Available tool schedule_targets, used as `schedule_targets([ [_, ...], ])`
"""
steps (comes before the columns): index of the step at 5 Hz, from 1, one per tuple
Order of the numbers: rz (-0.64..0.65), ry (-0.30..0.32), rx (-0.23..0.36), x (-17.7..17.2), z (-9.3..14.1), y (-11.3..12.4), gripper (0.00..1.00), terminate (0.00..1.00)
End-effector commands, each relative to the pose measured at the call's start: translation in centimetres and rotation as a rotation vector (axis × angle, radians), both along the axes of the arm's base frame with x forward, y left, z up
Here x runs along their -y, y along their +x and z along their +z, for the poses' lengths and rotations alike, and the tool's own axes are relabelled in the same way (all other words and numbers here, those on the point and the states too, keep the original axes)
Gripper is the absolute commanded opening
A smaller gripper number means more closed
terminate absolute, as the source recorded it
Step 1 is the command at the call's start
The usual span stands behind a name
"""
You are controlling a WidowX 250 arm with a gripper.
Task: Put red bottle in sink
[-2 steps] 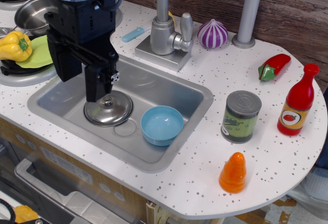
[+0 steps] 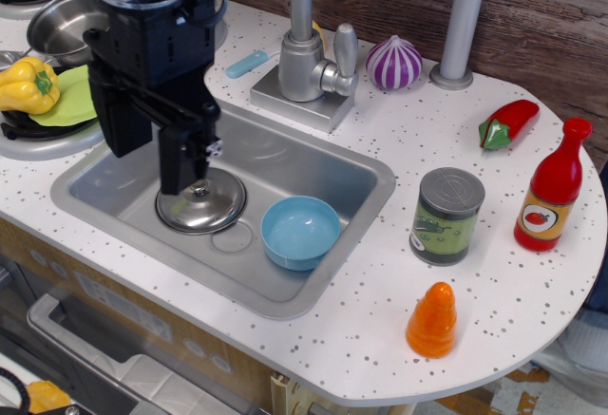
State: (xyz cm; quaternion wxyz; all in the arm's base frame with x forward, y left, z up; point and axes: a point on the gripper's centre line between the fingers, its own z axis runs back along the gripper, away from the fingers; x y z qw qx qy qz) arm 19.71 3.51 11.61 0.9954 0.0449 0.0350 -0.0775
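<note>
The red bottle [image 2: 554, 187] stands upright on the white speckled counter at the far right, with a red cap and a yellow label showing a tomato. The steel sink [image 2: 351, 179] lies at the centre left. My black gripper [image 2: 182, 176] hangs well above the sink's left part, where a steel pot lid [image 2: 200, 205] lies. It is far left of the bottle and holds nothing that I can see. Its fingers are open, with a gap between them.
A blue bowl [image 2: 300, 232] sits in the sink beside the lid. A green-labelled can [image 2: 446, 216] and an orange carrot [image 2: 432, 320] stand between sink and bottle. A red chili [image 2: 507, 122], a purple onion [image 2: 393, 62], the faucet [image 2: 304, 49] and a grey post [image 2: 460, 21] line the back.
The gripper has shifted very slightly over the pot lid. Nothing else has moved.
</note>
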Motion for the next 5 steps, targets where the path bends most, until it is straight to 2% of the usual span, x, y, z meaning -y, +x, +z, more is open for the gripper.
schedule_targets([
  [1,0.074,-0.019,0.038,7.2,5.2,4.5,1.00,0.00],
  [2,0.071,-0.061,0.079,12.2,7.8,7.8,1.00,0.00],
  [3,0.068,-0.097,0.146,17.1,8.2,11.3,1.00,0.00],
  [4,0.024,-0.112,0.263,20.1,6.3,14.6,1.00,0.00],
  [5,-0.033,-0.113,0.333,20.2,5.2,17.2,1.00,0.00],
])
